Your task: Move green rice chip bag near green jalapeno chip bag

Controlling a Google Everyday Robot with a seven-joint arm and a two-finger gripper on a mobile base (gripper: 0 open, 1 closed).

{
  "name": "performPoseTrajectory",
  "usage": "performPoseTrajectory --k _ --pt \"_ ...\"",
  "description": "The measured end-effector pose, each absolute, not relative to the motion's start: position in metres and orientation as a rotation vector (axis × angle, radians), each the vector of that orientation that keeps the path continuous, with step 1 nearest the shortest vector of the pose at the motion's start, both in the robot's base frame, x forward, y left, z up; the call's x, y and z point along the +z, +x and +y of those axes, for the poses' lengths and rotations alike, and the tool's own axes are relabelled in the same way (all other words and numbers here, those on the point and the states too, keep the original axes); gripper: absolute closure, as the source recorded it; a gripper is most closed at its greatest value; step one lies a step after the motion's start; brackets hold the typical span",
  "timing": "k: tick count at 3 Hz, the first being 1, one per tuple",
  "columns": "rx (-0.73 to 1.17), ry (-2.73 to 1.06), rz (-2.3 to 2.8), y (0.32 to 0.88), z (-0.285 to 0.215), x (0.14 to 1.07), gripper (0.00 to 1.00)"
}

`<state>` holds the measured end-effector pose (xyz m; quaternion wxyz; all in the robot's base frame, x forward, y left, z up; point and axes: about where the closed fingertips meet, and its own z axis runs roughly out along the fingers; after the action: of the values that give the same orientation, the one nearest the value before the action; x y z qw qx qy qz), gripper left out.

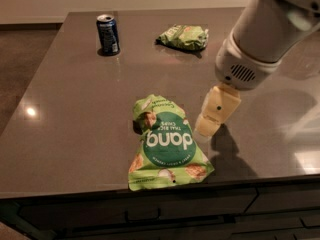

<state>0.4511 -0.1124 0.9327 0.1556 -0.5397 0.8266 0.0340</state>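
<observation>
Gray bench [65, 134] holds the green rice chip bag [165, 146] near its front edge, with "dang" in white letters, upside down. The tool [210, 121] hangs just right of it; I cannot tell if it is clenched. The green jalapeno chip bag [183, 36] lies far back, a blue can [108, 34] to its left.

End effector [204, 130] is just right of rice chip bag [166, 146], jalapeno bag [183, 36] behind.

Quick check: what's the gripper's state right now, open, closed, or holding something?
Gripper: whether it is open or closed cannot be told. It hangs low over the table just right of the green rice chip bag, not holding it.
</observation>
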Motion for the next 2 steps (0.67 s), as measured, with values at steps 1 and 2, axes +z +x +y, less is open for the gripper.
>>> performPoseTrajectory --k 1,2 --pt "0.141 -1.417 2.474 0.461 -0.075 0.912 0.00" --pt "0.158 -1.359 2.538 0.465 -0.059 0.899 0.00"
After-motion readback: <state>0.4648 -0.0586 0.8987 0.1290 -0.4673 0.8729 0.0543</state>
